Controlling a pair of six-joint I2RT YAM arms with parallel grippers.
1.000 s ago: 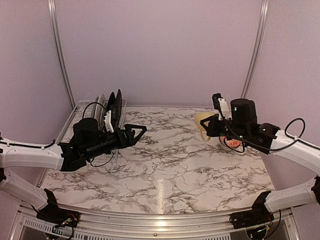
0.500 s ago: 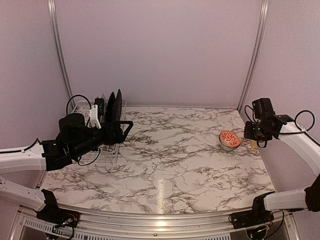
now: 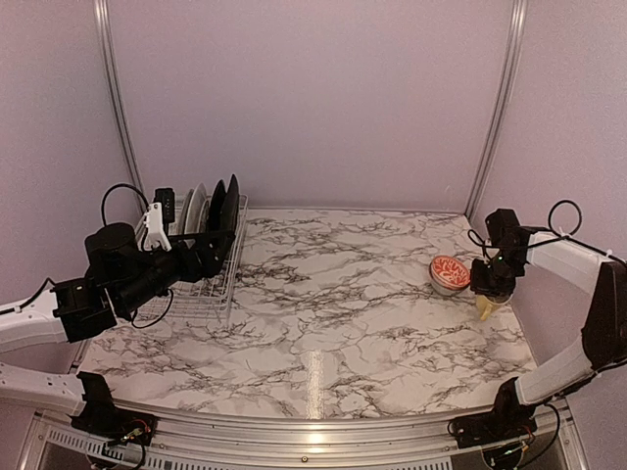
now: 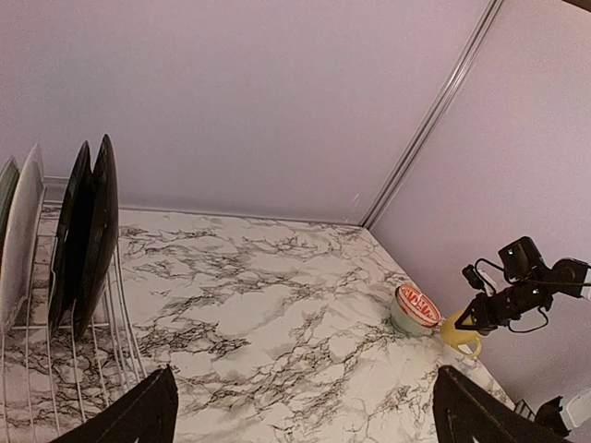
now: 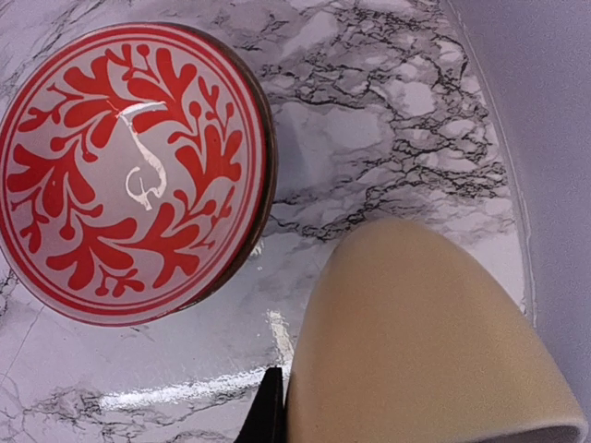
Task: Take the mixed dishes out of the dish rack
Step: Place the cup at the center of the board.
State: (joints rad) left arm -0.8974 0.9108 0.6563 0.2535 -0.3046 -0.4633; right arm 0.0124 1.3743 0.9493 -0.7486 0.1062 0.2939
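Observation:
The dish rack [image 3: 208,292] stands at the far left and holds black plates [image 3: 226,204] and a pale plate [image 3: 197,208] on edge. In the left wrist view the black plates [image 4: 92,240] rise at the left in the dish rack [image 4: 57,371]. My left gripper [image 3: 214,251] hangs open over the rack's near end, nothing between its fingers [image 4: 138,417]. At the right edge my right gripper [image 3: 489,285] is shut on the yellow mug [image 3: 485,307], which is tilted and low beside the red-and-white bowl [image 3: 450,273]. Up close, the yellow mug [image 5: 416,341] hides all but one finger [image 5: 271,413].
The lilac wall runs close behind the mug on the right, and a metal post [image 3: 495,108] stands in that corner. The red-and-white bowl [image 5: 129,171] sits a few centimetres left of the mug. Open marble tabletop [image 3: 333,294] lies between rack and bowl.
My right arm carried the mug from the left of the bowl out to the right edge and lowered it. My left arm drew back leftward to the rack, still open.

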